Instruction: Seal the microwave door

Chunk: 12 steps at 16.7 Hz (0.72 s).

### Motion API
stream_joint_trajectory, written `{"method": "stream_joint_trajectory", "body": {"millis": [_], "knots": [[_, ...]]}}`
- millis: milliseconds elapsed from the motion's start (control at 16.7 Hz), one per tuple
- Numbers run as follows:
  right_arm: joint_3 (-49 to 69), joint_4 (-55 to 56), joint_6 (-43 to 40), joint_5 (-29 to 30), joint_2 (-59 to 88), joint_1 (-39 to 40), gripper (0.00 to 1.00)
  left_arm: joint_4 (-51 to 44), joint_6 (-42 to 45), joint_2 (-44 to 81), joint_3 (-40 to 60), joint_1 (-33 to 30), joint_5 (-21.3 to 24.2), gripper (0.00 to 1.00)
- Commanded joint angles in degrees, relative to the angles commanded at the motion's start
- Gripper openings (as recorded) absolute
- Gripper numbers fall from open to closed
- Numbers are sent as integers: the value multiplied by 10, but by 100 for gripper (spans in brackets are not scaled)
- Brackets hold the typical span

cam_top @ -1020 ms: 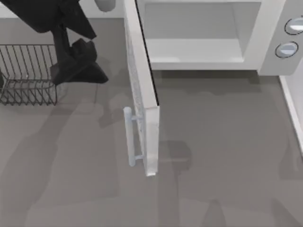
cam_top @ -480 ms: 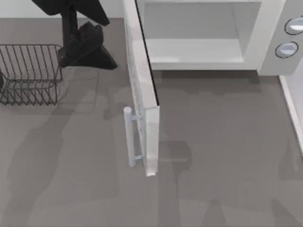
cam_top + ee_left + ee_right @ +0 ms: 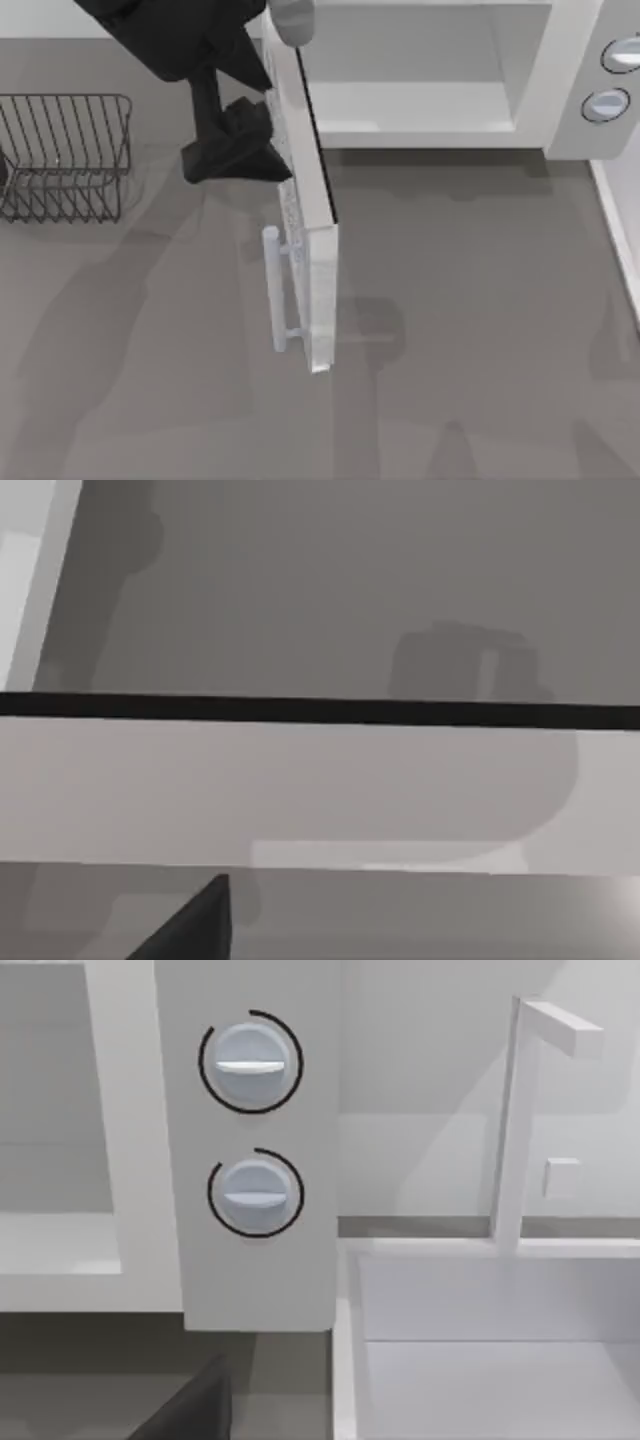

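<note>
The microwave door [image 3: 305, 180] stands wide open and juts out from the white microwave body [image 3: 560, 90] toward the table's front. Its pale bar handle [image 3: 272, 290] runs along the free end on the left face. My left gripper [image 3: 240, 150] is a black mass close against the door's outer left face, near the hinge end and well behind the handle. In the left wrist view the door's top edge [image 3: 300, 780] crosses the picture as a white band with a black line. A dark part of my right gripper [image 3: 190, 1410] faces the microwave's two knobs [image 3: 250, 1060].
A wire basket [image 3: 60, 150] stands at the table's left, to the left of my left arm. A white sink basin [image 3: 500, 1360] with a faucet [image 3: 510, 1130] lies just right of the microwave. Bare grey table spreads in front of the door.
My left gripper has swung right, from beside the wire basket to right up against the door's outer face. The door stands at the same angle.
</note>
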Motion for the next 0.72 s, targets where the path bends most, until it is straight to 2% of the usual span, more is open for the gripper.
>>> {"method": "stream_joint_trajectory", "body": {"millis": [180, 480, 720], "knots": [[0, 0, 0, 0, 0, 0, 100, 59, -18, -1, -55, -17, -6, 100], [0, 0, 0, 0, 0, 0, 100, 68, -21, -1, -64, -21, -7, 100], [0, 0, 0, 0, 0, 0, 100, 68, -21, -1, -64, -21, -7, 70]]}}
